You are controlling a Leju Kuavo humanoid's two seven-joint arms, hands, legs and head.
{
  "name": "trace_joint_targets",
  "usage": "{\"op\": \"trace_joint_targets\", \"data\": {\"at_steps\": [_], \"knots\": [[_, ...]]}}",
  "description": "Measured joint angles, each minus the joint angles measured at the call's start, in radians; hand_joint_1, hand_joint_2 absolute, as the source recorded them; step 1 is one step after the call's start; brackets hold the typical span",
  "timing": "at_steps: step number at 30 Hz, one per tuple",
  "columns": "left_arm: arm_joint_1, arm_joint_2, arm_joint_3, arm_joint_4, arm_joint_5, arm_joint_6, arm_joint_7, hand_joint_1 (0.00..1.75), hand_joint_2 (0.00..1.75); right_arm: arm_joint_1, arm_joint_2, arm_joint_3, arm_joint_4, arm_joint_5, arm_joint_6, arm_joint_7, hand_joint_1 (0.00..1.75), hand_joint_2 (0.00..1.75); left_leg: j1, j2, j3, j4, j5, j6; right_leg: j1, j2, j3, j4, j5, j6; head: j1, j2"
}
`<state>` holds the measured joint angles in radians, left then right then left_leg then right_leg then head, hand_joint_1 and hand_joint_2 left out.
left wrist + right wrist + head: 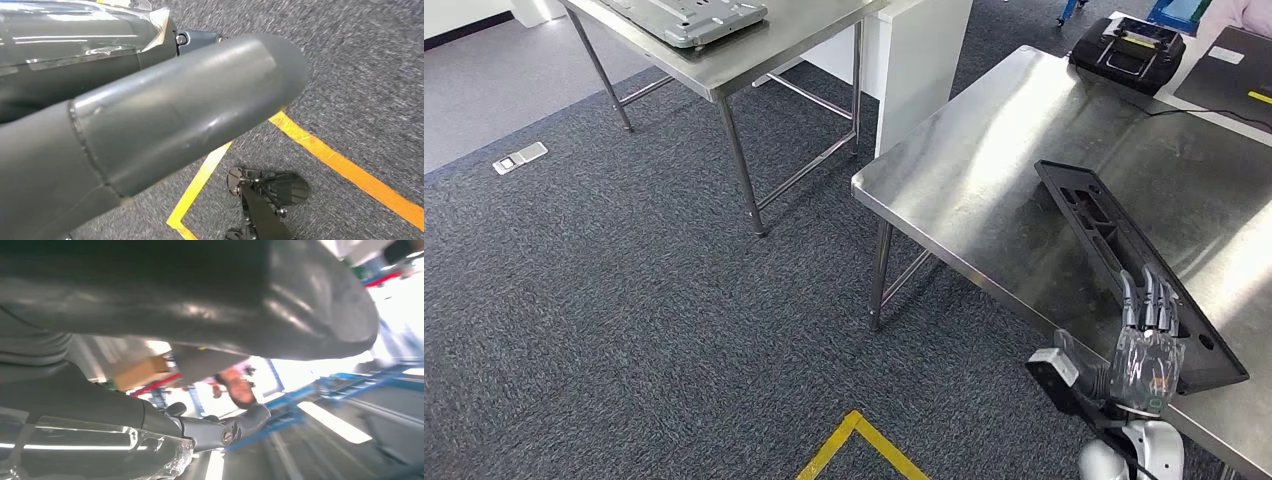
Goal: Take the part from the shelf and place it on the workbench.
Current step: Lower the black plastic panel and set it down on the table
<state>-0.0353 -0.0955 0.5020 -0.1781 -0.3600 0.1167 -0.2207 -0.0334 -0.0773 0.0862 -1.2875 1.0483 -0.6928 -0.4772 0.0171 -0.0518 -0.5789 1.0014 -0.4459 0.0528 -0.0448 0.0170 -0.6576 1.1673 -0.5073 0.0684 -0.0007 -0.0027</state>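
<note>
Lying flat on the steel counter (984, 170), the long black part (1114, 240) has its near end close to the front edge, and the right hand (1148, 345) is over that end with the fingers stretched along it; I cannot tell if the fingers grip it or only rest on it. The left hand (150, 125) hangs above the carpet, and whether it is wide or closed I cannot tell. One risk, in my judgement, is that pulling the hand back drags the part toward the edge, because steel is smooth and the part is light-looking. The counter is shiny and reflects light. Around it are grey carpet (624, 330), yellow floor tape (854, 445), and a second steel table (754, 50).
</note>
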Motion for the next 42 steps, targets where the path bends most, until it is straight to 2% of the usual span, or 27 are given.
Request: {"op": "trace_joint_targets", "data": {"at_steps": [2,3,5,6,8,10,12,13,14,15,16,18,19,20,22,24,26,28,29,30,32,33,35,37,38,40,42], "knots": [[0.000,0.001,0.003,0.000,-0.001,0.000,-0.002,0.00,0.00,0.041,0.004,0.017,-0.055,0.004,0.000,-0.006,0.00,0.00,0.004,-0.011,-0.003,0.008,-0.004,-0.015,-0.010,0.015,0.068,-0.112,0.025,0.018,0.002,0.000],[0.000,0.002,0.004,0.000,-0.002,0.000,-0.003,0.00,0.00,0.062,0.007,0.026,-0.083,0.008,0.000,-0.006,0.00,0.00,0.003,-0.016,-0.004,0.012,-0.008,-0.023,-0.010,0.022,0.085,-0.139,0.028,0.016,0.003,0.000],[0.001,0.004,0.006,0.000,-0.003,0.002,-0.004,0.00,0.00,0.111,0.013,0.047,-0.148,0.019,-0.001,-0.007,0.00,0.00,0.002,-0.028,-0.008,0.014,-0.009,-0.038,-0.003,0.025,0.096,-0.153,0.026,0.002,0.004,0.000],[0.002,0.004,0.007,0.000,-0.004,0.002,-0.004,0.00,0.00,0.136,0.017,0.060,-0.182,0.025,-0.001,-0.008,0.00,0.00,0.005,-0.034,-0.008,0.012,-0.008,-0.044,-0.001,0.018,0.098,-0.152,0.028,-0.010,0.002,0.000],[0.004,0.004,0.011,0.000,-0.005,0.004,-0.003,0.00,0.00,0.169,0.024,0.085,-0.235,0.028,-0.002,-0.008,0.00,0.00,0.011,-0.019,-0.015,0.028,-0.019,-0.051,0.000,0.005,0.100,-0.152,0.030,-0.027,0.001,0.000],[0.002,0.003,0.014,0.000,-0.006,0.009,-0.001,0.00,0.00,0.195,0.024,0.116,-0.270,0.011,-0.002,-0.003,0.00,0.00,0.012,0.020,-0.053,0.113,-0.071,-0.054,0.006,-0.012,0.100,-0.153,0.031,-0.046,-0.001,0.000],[0.000,0.002,0.019,0.000,-0.007,0.017,-0.001,0.00,0.00,0.214,0.015,0.161,-0.285,-0.030,-0.001,0.013,0.00,0.00,0.011,0.040,-0.116,0.245,-0.136,-0.055,0.016,-0.033,0.098,-0.153,0.030,-0.058,-0.002,0.000],[0.000,0.001,0.023,0.000,-0.007,0.020,-0.001,0.00,0.00,0.219,0.006,0.193,-0.286,-0.060,0.001,0.023,0.00,0.00,0.011,0.043,-0.136,0.290,-0.151,-0.054,0.021,-0.043,0.097,-0.153,0.029,-0.060,-0.002,0.000],[0.001,0.000,0.025,0.000,-0.006,0.022,-0.001,0.00,0.00,0.220,-0.004,0.230,-0.286,-0.092,0.002,0.031,0.00,0.00,0.010,0.045,-0.140,0.301,-0.148,-0.050,0.025,-0.053,0.097,-0.153,0.029,-0.061,-0.002,0.000],[0.001,0.000,0.027,0.000,-0.006,0.025,-0.001,0.00,0.00,0.220,-0.016,0.268,-0.286,-0.125,0.003,0.036,0.00,0.00,0.009,0.049,-0.121,0.272,-0.128,-0.045,0.028,-0.062,0.097,-0.153,0.029,-0.062,-0.002,0.000],[0.001,-0.001,0.029,0.000,-0.006,0.029,-0.001,0.00,0.00,0.217,-0.027,0.307,-0.285,-0.157,0.003,0.038,0.00,0.00,0.006,0.062,-0.086,0.211,-0.099,-0.037,0.031,-0.072,0.098,-0.153,0.029,-0.062,-0.002,0.000],[-0.003,-0.002,0.033,0.000,-0.007,0.037,-0.002,0.00,0.00,0.211,-0.049,0.381,-0.280,-0.213,0.003,0.040,0.00,0.00,-0.007,0.110,-0.012,0.080,-0.058,-0.020,0.038,-0.090,0.100,-0.153,0.028,-0.060,-0.001,0.000],[-0.006,-0.004,0.035,0.000,-0.007,0.041,-0.002,0.00,0.00,0.206,-0.059,0.416,-0.276,-0.237,0.002,0.041,0.00,0.00,-0.013,0.126,0.007,0.043,-0.050,-0.015,0.040,-0.100,0.101,-0.153,0.027,-0.058,-0.001,0.000],[-0.008,-0.005,0.039,0.000,-0.007,0.045,-0.003,0.00,0.00,0.203,-0.068,0.448,-0.271,-0.258,0.003,0.039,0.00,0.00,-0.019,0.130,0.012,0.028,-0.049,-0.012,0.041,-0.110,0.102,-0.154,0.027,-0.054,0.000,0.000],[-0.007,-0.009,0.046,0.000,-0.007,0.055,-0.002,0.00,0.00,0.191,-0.081,0.507,-0.260,-0.300,0.009,0.031,0.00,0.00,-0.019,0.104,0.010,0.019,-0.037,-0.008,0.041,-0.129,0.103,-0.154,0.025,-0.045,0.001,0.000],[-0.004,-0.014,0.052,0.000,-0.007,0.065,0.000,0.00,0.00,0.177,-0.090,0.556,-0.247,-0.335,0.025,0.017,0.00,0.00,-0.013,0.083,0.013,0.005,-0.023,-0.001,0.039,-0.103,0.093,-0.127,0.007,-0.040,0.002,0.000],[-0.006,-0.019,0.054,0.000,-0.006,0.072,0.002,0.00,0.00,0.168,-0.098,0.599,-0.232,-0.360,0.046,0.002,0.00,0.00,-0.011,0.058,0.012,0.000,-0.014,0.006,0.033,-0.048,0.049,-0.022,-0.047,-0.045,0.003,0.000],[-0.007,-0.023,0.055,0.000,-0.006,0.076,0.004,0.00,0.00,0.164,-0.103,0.634,-0.218,-0.380,0.065,-0.009,0.00,0.00,-0.011,0.028,0.008,0.001,-0.012,0.008,0.030,-0.024,-0.007,0.099,-0.095,-0.046,0.004,0.000],[-0.006,-0.025,0.055,0.000,-0.006,0.076,0.006,0.00,0.00,0.160,-0.104,0.648,-0.212,-0.387,0.073,-0.014,0.00,0.00,-0.011,0.013,0.007,0.001,-0.011,0.008,0.029,-0.022,-0.017,0.119,-0.098,-0.040,0.004,0.000],[-0.005,-0.027,0.055,0.000,-0.005,0.077,0.008,0.00,0.00,0.156,-0.105,0.659,-0.207,-0.394,0.079,-0.018,0.00,0.00,-0.010,-0.001,0.007,0.002,-0.011,0.007,0.027,-0.020,-0.009,0.101,-0.085,-0.030,0.004,0.000],[-0.004,-0.030,0.056,0.000,-0.005,0.078,0.010,0.00,0.00,0.147,-0.107,0.677,-0.201,-0.404,0.089,-0.023,0.00,0.00,-0.009,-0.030,0.007,0.007,-0.012,0.002,0.018,-0.001,0.053,-0.028,-0.028,-0.010,0.004,0.000],[-0.004,-0.030,0.057,0.000,-0.005,0.078,0.010,0.00,0.00,0.143,-0.107,0.685,-0.197,-0.407,0.092,-0.023,0.00,0.00,-0.010,-0.043,0.005,0.011,-0.014,-0.003,0.016,0.017,0.083,-0.093,-0.006,-0.005,0.004,0.000],[-0.003,-0.031,0.062,0.000,-0.005,0.080,0.010,0.00,0.00,0.134,-0.108,0.699,-0.192,-0.409,0.095,-0.025,0.00,0.00,-0.012,-0.061,-0.002,0.016,-0.015,-0.015,0.015,0.038,0.111,-0.154,0.012,-0.010,0.002,0.000],[0.000,-0.031,0.067,0.000,-0.006,0.082,0.011,0.00,0.00,0.129,-0.110,0.709,-0.189,-0.425,0.103,-0.032,0.00,0.00,-0.011,-0.073,-0.010,0.016,-0.013,-0.025,0.018,0.024,0.113,-0.155,0.014,-0.024,0.000,0.000],[0.001,-0.031,0.069,0.000,-0.007,0.083,0.011,0.00,0.00,0.127,-0.110,0.714,-0.188,-0.442,0.113,-0.040,0.00,0.00,-0.010,-0.066,-0.013,0.020,-0.016,-0.029,0.016,0.017,0.113,-0.157,0.015,-0.030,-0.001,0.000],[0.001,-0.032,0.070,0.000,-0.011,0.083,0.013,0.00,0.00,0.120,-0.112,0.727,-0.186,-0.486,0.138,-0.063,0.00,0.00,-0.009,-0.019,-0.038,0.074,-0.048,-0.037,0.014,-0.004,0.118,-0.161,0.016,-0.047,-0.005,0.000],[-0.002,-0.034,0.070,0.000,-0.017,0.083,0.015,0.00,0.00,0.116,-0.116,0.746,-0.178,-0.528,0.158,-0.090,0.00,0.00,-0.007,0.032,-0.099,0.198,-0.109,-0.042,0.021,-0.029,0.121,-0.161,0.011,-0.061,-0.010,0.000]]}}
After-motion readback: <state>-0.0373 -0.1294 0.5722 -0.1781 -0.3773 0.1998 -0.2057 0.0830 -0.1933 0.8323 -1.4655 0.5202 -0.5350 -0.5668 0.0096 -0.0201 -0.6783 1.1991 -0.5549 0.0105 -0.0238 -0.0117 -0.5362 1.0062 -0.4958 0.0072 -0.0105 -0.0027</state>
